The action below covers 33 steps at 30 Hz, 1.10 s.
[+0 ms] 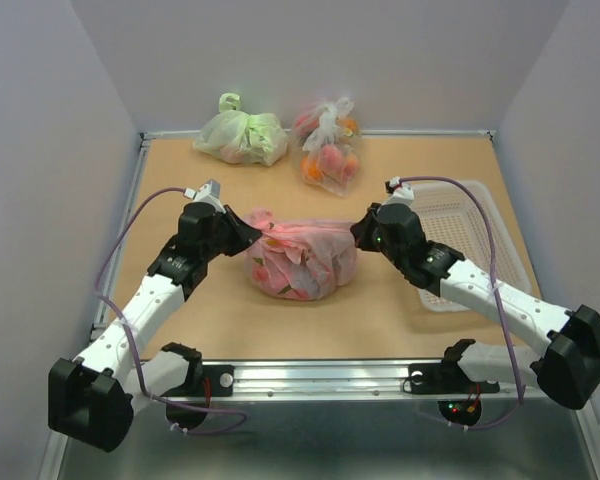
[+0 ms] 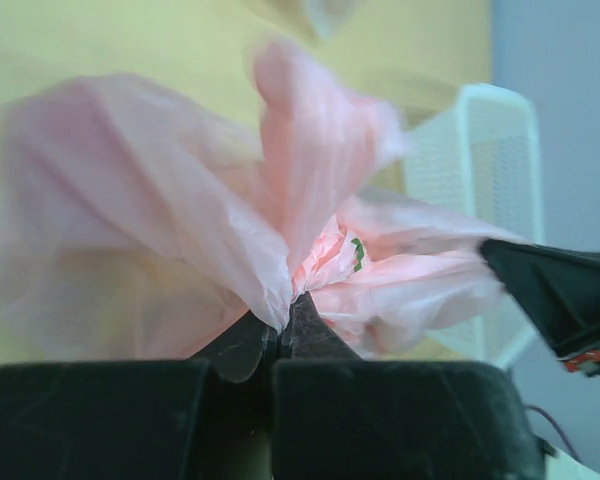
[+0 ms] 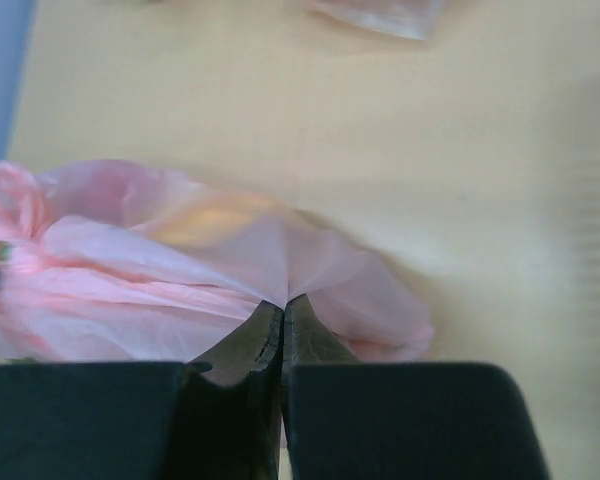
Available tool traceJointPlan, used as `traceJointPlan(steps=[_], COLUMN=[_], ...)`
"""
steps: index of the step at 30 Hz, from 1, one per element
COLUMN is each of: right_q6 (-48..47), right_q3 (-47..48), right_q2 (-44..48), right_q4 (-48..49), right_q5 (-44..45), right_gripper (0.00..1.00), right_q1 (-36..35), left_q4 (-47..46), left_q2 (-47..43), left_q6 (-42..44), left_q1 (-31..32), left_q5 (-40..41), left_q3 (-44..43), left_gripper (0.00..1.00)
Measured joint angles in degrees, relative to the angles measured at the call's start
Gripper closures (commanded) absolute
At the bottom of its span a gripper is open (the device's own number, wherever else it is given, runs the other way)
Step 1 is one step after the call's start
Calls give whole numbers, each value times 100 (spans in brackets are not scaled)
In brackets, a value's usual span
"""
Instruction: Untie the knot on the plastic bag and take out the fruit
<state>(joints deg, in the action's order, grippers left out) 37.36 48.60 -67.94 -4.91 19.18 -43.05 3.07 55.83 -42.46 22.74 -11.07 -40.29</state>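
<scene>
- My left jaws are clenched on a pinch of thin pink film at the left side of the plastic bag [image 1: 302, 262]; in the left wrist view the film gathers to a point right at the tips.
- The bag sits on the worktop [image 1: 380, 320] about midway between my two arms, slumped and closed. Reddish shapes of the fruit [image 1: 280, 280] show dimly through the film, but I cannot tell one kind from another.
- Just beyond my left tips the film bunches into the knot [image 2: 332, 256], and a loose flap of handle stands up behind it.
- My right jaws are clenched too, grasping a fold at the bag's right side — the pink film creases fan out from the tips in the right wrist view.
- At the back of the worktop, well apart from all this, lie a pale green bag [image 1: 242, 137] and, to its right, a clear bag [image 1: 330, 150] of orange-red fruit.
- A white mesh basket [image 1: 460, 225] lies at the right — my right arm reaches across its near part.
</scene>
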Motion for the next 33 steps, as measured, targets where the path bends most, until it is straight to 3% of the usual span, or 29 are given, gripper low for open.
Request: traceJointPlan(steps=[9, 11, 12, 13, 14, 16, 17, 27, 31, 33], right_q6=[-155, -131, -162, -256, -380, -955, -1132, -2979, -3432, -3593], right_q3=[-31, -20, 31, 127, 214, 651, 857, 3534, 3956, 4028], right_q2=[46, 52, 50, 46, 46, -35, -92, -1622, -2544, -2924], right_q4=[-1080, -1222, -1287, -1397, -1475, -1790, -1886, -2107, -2116, -2129], right_q5=[273, 282, 221, 155, 129, 70, 59, -1180, -1556, -1617], right_gripper=[99, 84, 71, 47, 36, 18, 15, 12, 17, 26], right_q1=[308, 308, 297, 278, 273, 238, 181, -885, -1152, -1220], left_q4=[793, 988, 1058, 1145, 1215, 1290, 1296, 1311, 1351, 1390], left_q2=[439, 437, 437, 437, 433, 433, 431, 219, 186, 170], left_q6=[949, 1038, 1088, 1161, 1239, 1425, 1506, 1884, 1930, 1945], left_q1=[-577, -758, -785, -785, -789, -866, -918, -894, -892, -892], left_q5=[-79, 85, 151, 236, 328, 378, 407, 245, 212, 210], left_q3=[-256, -404, -470, -555, -634, -745, -778, -809, -879, -898], left_gripper=[100, 100, 100, 100, 100, 100, 100, 100, 100, 100])
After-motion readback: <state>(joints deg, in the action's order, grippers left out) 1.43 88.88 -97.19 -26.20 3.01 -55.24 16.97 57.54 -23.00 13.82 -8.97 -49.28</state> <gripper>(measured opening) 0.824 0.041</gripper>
